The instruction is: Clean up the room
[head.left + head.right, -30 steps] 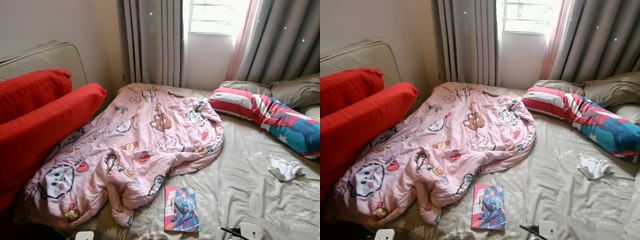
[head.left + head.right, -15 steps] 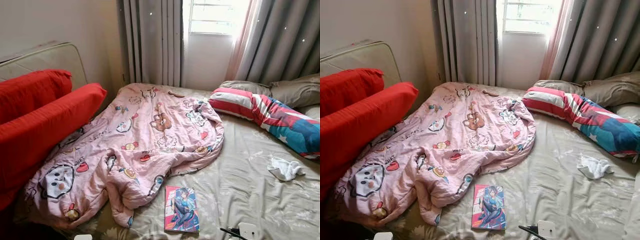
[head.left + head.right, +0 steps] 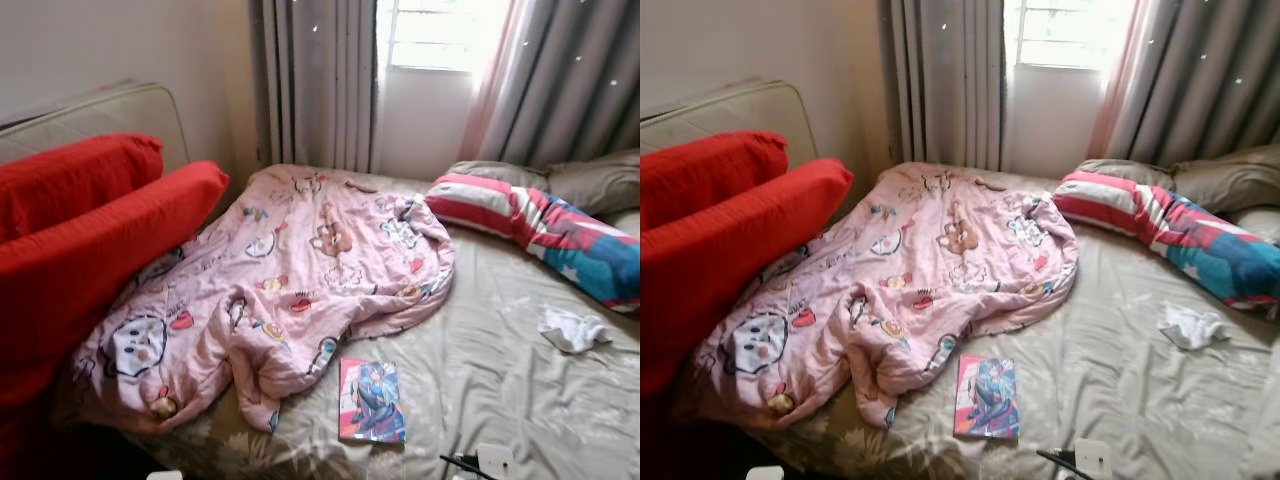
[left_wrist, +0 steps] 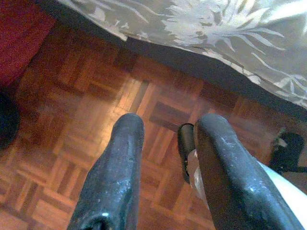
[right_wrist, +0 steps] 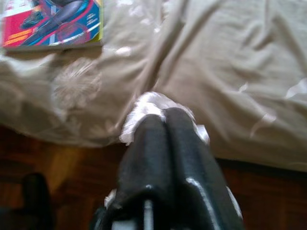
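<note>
Two black fingers of the right tool (image 5: pixel 165 120) are pressed together, clenched on a crumpled piece of white tissue (image 5: pixel 144 109) that bulges out around their tips. This tool hangs just past the near edge of the bed (image 3: pixel 1120 380), above the parquet floor (image 5: pixel 62 167), with the grey-beige sheet right ahead of it. A comic book (image 3: pixel 371 401) with a colourful cover lies flat on the sheet near that edge, a little to the left of the right tool and just beside the hem of the crumpled pink cartoon blanket (image 3: pixel 300 280). Another white wad (image 3: pixel 572 329) lies farther back on the right, near the striped pillow (image 3: pixel 540 225). Red cushions (image 3: pixel 90 250) lean at the left. The left tool (image 4: pixel 165 129) hangs over the floor beside the bed, fingers parted and empty.
</note>
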Robot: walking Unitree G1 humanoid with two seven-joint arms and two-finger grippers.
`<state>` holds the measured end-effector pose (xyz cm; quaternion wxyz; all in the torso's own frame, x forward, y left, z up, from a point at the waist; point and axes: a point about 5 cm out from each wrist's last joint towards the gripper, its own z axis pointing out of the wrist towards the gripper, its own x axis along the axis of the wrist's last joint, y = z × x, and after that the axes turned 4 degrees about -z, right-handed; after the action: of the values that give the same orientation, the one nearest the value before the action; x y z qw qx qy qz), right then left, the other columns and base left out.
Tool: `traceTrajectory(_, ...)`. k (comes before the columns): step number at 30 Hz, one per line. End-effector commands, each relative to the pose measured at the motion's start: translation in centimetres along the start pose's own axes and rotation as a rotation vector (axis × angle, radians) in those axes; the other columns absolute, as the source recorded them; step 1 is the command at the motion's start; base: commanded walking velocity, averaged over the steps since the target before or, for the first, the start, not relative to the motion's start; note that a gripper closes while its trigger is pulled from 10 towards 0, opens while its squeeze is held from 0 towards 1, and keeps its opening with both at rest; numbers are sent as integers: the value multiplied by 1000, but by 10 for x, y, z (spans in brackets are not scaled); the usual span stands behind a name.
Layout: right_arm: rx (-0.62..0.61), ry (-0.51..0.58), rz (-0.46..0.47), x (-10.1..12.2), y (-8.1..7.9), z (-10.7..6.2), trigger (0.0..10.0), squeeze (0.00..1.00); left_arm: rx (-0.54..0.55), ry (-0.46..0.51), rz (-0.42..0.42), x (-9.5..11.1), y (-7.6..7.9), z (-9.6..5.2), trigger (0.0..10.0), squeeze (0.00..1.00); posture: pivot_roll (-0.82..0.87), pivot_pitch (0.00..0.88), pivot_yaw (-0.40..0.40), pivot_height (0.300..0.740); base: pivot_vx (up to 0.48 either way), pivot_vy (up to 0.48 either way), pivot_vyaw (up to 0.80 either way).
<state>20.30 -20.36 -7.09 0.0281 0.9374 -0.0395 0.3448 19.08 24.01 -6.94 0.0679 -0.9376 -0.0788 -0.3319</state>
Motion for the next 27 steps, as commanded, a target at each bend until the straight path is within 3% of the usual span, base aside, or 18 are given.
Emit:
traceTrajectory(1,-5,14,-2,5,2,1,10000,0,-5,-20,3,-6,2,-1,10000,0,-20,0,-23,740,-266,0,0)
traceTrajectory(8,-5,12,-5,5,2,1,10000,0,-7,-16,-5,-4,4,0,10000,0,-17,0,-25,740,-263,0,0)
traceTrajectory(15,3,18,-18,7,2,1,10000,0,-6,-16,1,-4,7,0,10000,0,-17,0,-25,740,0,0,0)
traceTrajectory(27,20,24,-25,9,2,1,10000,0,-8,-14,-7,-3,11,0,10000,0,-15,0,-28,740,0,0,769)
